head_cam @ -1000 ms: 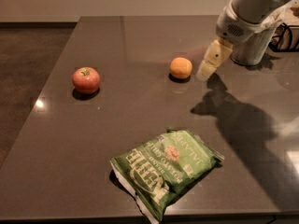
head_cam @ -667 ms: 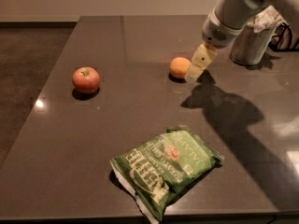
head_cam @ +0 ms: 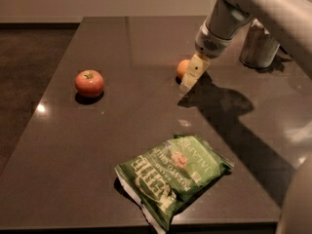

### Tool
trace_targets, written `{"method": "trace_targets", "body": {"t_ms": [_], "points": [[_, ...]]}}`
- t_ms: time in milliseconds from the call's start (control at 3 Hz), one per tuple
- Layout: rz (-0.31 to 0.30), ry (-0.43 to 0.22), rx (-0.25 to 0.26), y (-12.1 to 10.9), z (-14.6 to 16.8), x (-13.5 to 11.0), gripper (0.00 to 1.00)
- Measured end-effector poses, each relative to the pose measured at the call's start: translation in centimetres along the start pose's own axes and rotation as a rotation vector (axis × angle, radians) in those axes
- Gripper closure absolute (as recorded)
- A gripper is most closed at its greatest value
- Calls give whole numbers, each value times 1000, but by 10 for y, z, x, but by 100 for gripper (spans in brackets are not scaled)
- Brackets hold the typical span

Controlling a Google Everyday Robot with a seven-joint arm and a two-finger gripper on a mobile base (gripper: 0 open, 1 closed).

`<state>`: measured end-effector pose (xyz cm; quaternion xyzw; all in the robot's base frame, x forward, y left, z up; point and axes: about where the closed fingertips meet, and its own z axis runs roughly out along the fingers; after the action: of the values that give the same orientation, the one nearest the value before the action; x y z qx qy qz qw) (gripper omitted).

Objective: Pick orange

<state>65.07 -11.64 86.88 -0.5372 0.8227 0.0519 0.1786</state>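
Gripper (head_cam: pixel 189 80): far part of the table, right of centre, slanting down and to the left, tip low over the tabletop. Spread or closed: cannot tell from this angle. Pale yellowish, hanging off a white wrist and a thick light-grey arm (head_cam: pixel 253 6) that comes in from the top right corner.

Orange (head_cam: pixel 181 68): small, round, yellow-orange, resting on the table just behind and left of the gripper. Its right part is hidden by the gripper, only the left part shows. Contact between the two: cannot tell.

Arm shadow (head_cam: pixel 219 104): dark patch on the table right of and nearer than the gripper, running toward the near right edge.

Metal cylinder container (head_cam: pixel 258 48): upright, far right, behind the arm, well apart from the orange.

Red apple (head_cam: pixel 89 83): left side of the table, stem dimple up, well apart from the orange and at about the same depth.

Green chip bag (head_cam: pixel 173 179): lying flat at the near edge, centre, skewed, print upside down from this view, well apart from both fruits.

Table (head_cam: pixel 146 38): dark, glossy, small light reflection near the left edge.
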Motion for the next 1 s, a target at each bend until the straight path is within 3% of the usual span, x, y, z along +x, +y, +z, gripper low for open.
{"method": "trace_targets", "body": {"t_ms": [333,1000], "points": [[2,8,-32,1,16,-5,0],[15,3,-70,-4,22,-10,41]]}}
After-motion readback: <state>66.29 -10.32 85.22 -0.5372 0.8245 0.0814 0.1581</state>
